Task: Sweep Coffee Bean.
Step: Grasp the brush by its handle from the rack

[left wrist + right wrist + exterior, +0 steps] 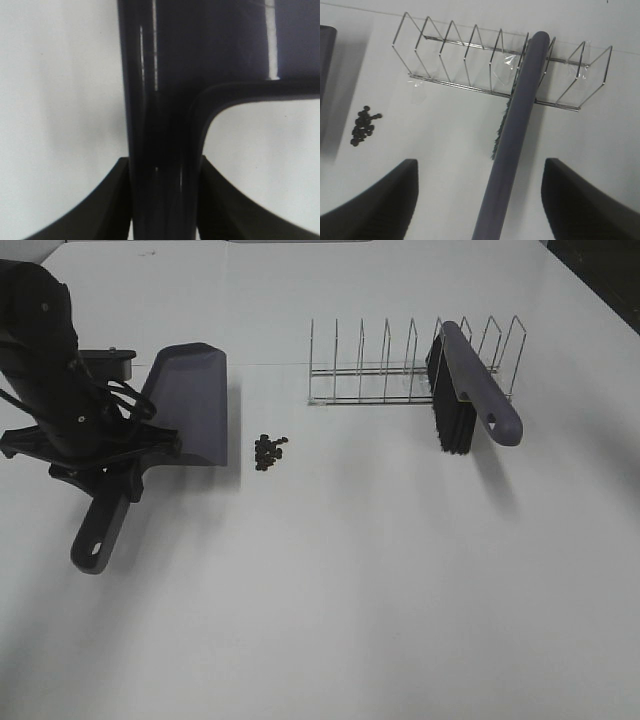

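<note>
Arm at left slanted down, left gripper tight on dustpan handle; right gripper open above brush handle.

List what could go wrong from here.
The brush sits in the wire rack; lifting it with the open right gripper may snag and drag the rack. The coffee beans lie loose, apart from the dustpan; a hard stroke could scatter them. The left gripper holds only the dustpan's handle, so the pan might tilt.

The high camera looks steeply down on the whole worktop; the left wrist camera hugs the dustpan handle; the right wrist camera shares the rack, brush and coffee beans with it
</note>
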Motion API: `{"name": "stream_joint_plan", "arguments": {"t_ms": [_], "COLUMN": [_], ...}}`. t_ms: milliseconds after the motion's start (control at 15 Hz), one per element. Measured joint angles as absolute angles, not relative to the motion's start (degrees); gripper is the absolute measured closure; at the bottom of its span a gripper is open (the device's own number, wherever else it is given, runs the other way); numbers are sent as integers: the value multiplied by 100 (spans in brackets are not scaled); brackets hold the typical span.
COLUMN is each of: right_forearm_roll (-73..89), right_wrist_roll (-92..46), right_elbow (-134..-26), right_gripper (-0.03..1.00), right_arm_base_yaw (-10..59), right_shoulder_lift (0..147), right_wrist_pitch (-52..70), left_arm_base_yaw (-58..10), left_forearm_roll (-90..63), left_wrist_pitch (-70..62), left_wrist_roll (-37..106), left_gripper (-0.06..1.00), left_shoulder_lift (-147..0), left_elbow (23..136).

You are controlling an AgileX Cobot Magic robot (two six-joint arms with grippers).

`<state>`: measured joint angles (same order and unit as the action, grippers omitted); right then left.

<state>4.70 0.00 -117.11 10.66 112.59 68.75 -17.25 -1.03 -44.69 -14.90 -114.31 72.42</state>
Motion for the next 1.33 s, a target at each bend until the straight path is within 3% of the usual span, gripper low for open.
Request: {"name": "stream_joint_plan", "arguments": {"t_ms": [267, 1333], "right_forearm_roll": [264, -40], "right_wrist_roll": [126, 424], "right_elbow": [-13092, -13155], "right_gripper": [36, 36], "right_arm_base_yaw": [1066, 997], "right_shoulder_lift": [12863, 14461], "right_wrist_pitch": [6967, 6973], "left_arm_base_yaw": [-1725, -1725], "left_forearm_roll": [-97, -97], "left_wrist_pitch": [-4429, -4423], "left_wrist_roll": [-1415, -1369], "left_gripper": [60, 60], "left_shoulder_lift": [-11431, -11431], "left_elbow": [7242, 7242]}}
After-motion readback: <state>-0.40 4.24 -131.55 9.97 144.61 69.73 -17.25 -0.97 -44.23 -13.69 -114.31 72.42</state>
